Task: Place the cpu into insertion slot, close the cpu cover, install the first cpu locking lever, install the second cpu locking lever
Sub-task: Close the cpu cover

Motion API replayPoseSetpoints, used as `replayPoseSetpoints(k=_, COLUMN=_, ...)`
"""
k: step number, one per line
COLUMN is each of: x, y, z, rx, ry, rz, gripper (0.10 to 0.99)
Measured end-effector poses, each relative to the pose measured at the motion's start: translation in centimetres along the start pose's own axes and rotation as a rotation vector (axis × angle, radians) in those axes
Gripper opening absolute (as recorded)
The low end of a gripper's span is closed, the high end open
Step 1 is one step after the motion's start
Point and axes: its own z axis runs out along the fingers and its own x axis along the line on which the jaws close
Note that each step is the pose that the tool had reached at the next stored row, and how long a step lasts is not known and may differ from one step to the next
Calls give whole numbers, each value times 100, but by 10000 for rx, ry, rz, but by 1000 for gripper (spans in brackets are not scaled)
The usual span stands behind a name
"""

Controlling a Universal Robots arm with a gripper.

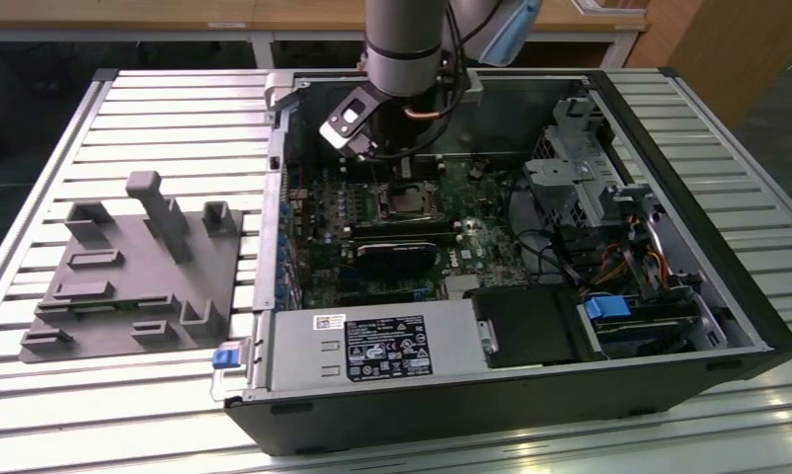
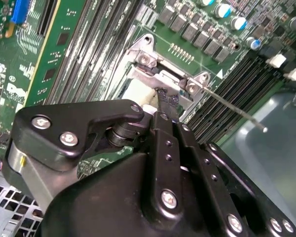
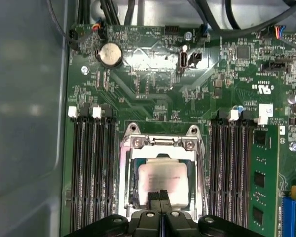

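- the claw [image 3: 163, 196] had its fingers drawn tight together with nothing visible between them, tips pointing down at the board [image 3: 153, 94].
- the cpu [image 3: 164, 177] lay flat in the slot [image 3: 190, 143], right under the fingertips; whether they touched its metal top could not be told.
- the cover [image 3: 126, 170] appeared to be down, framing the chip on every side of the tips.
- one lever [image 2: 237, 111], a thin wire rod, ran out from the slot's corner just beyond the tips and over the memory slots [image 2: 246, 81]; it seemed unlatched.
- the cpu looked light, rigid and slick on top, and its underside was probably delicate. it was best held by two opposite edges, kept level and never forced.
- the lever looked thin and springy and likely to slip from a grip, so pressing near its free end seemed wisest.
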Motion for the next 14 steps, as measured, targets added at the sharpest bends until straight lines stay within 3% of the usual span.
replayPoseSetpoints(k=6, x=1, y=-69, z=14, rx=-1, ry=1, rz=0, gripper=106)
replayPoseSetpoints(k=14, x=4, y=-81, z=58, rx=0, ry=-19, rz=0, gripper=106)
